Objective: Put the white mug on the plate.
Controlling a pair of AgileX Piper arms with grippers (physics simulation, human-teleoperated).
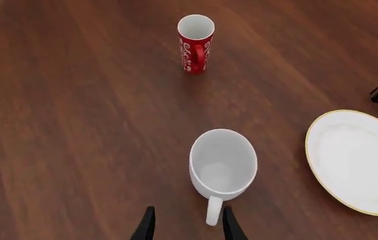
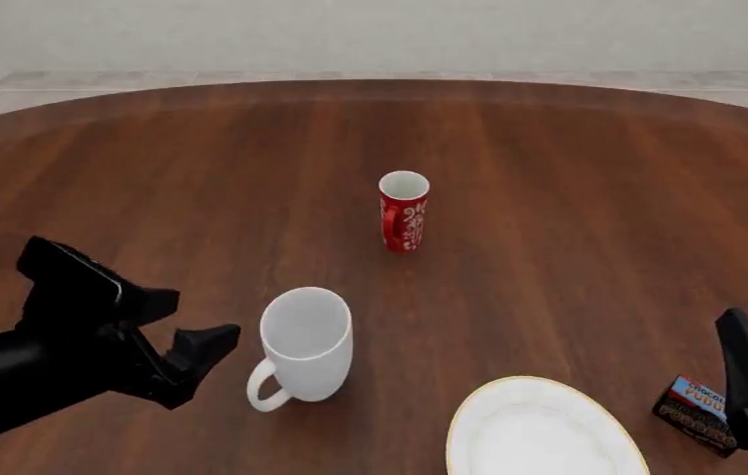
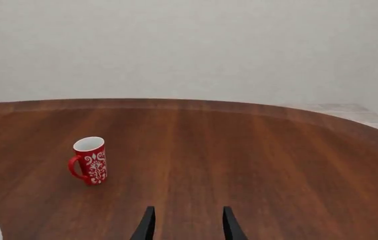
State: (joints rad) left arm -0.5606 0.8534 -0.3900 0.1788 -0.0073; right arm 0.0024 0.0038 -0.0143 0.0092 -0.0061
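Progress: nothing is delivered yet; the large glossy white ceramic mug [image 2: 307, 341] stands upright on the dark brown wooden tabletop [image 2: 559, 198], not on the round flat white plate with the thin gold rim [image 2: 546, 435].
Mug position: it sits just to the left of the plate in the front view, apart from it, with its loop handle [image 2: 264, 386] turned toward my side of the tabletop and slightly left.
Plate: bare, at the near edge of the front view, partly cut off by the frame.
What is left: I judge that the whole grasp, lift, carry and set-down remain.
Left pincer [image 1: 187, 224]: spread open and holding nothing; in my left wrist view the mug handle [image 1: 213, 212] lies close to one finger [image 1: 232, 225], and I cannot tell whether they touch.
Left arm pose: low over the tabletop, reaching in from the left, pincer pointed at the mug's handle side.
Right pincer [image 3: 185, 223]: parted and empty, aimed out across the tabletop toward the far wall.
Right arm pose: parked at the right edge, next to a small dark snack packet [image 2: 698, 414].
Other mug: the slim red mug with white patterns [image 2: 404, 213] stands farther back, well apart.
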